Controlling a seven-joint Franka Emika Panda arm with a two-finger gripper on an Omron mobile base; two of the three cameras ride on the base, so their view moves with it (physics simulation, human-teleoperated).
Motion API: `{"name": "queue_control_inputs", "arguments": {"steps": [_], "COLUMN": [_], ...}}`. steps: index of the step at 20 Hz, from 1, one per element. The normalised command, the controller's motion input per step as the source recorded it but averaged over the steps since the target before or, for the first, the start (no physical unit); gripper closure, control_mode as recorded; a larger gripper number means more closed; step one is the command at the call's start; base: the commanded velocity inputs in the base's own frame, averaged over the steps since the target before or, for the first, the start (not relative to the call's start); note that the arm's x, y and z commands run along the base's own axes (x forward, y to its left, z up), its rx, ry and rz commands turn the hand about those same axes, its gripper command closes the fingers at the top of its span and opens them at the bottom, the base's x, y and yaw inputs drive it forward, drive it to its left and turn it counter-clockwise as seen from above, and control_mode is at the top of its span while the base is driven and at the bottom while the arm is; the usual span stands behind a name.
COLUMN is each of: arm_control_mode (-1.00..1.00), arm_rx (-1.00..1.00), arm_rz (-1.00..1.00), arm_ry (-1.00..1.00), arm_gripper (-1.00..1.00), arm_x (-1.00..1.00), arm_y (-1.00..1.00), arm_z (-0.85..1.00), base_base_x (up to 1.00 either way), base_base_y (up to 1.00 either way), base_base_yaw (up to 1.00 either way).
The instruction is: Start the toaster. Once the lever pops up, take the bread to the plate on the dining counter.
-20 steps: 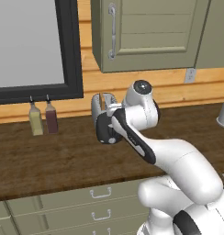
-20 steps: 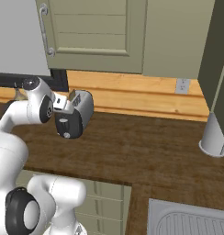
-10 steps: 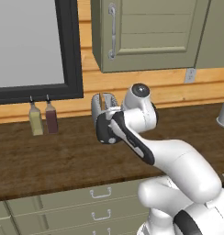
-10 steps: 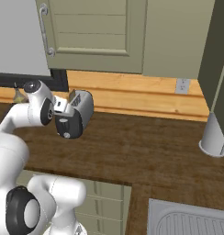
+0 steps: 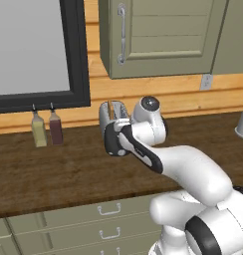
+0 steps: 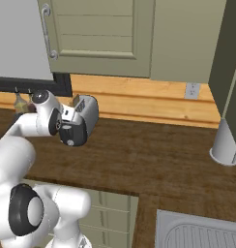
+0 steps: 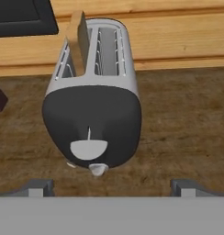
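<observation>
1. The gripper is hanging with its jaws spread wide and empty, just before the toaster's black end panel.
2. The toaster is sitting on the dark wooden counter against the wall, the bread standing up out of one slot.
3. Starting looks like the step in hand; next, the lever probably needs pressing.
4. The arm is reaching forward, hand level with the toaster.

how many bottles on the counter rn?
2. Both stand side by side at the back of the counter, under the dark-framed window, left of the toaster: a yellowish bottle on the left, a dark red bottle right beside it. The arm could hide others.
</observation>
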Motion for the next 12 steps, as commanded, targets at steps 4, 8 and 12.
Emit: {"name": "queue_control_inputs", "arguments": {"steps": [4,8,12], "arm_control_mode": [-1.0,-1.0,-1.0], "arm_rx": [0.0,0.0,0.0], "arm_rz": [0.0,0.0,0.0], "arm_ry": [0.0,0.0,0.0], "arm_gripper": [-1.0,-1.0,-1.0], "arm_x": [0.35,0.26,0.18], "arm_y": [0.0,0.0,0.0], "arm_z": [0.0,-0.11,-0.28], "base_base_x": [0.0,0.0,0.0], "base_base_y": [0.0,0.0,0.0], "base_base_yaw": [0.0,0.0,0.0]}}
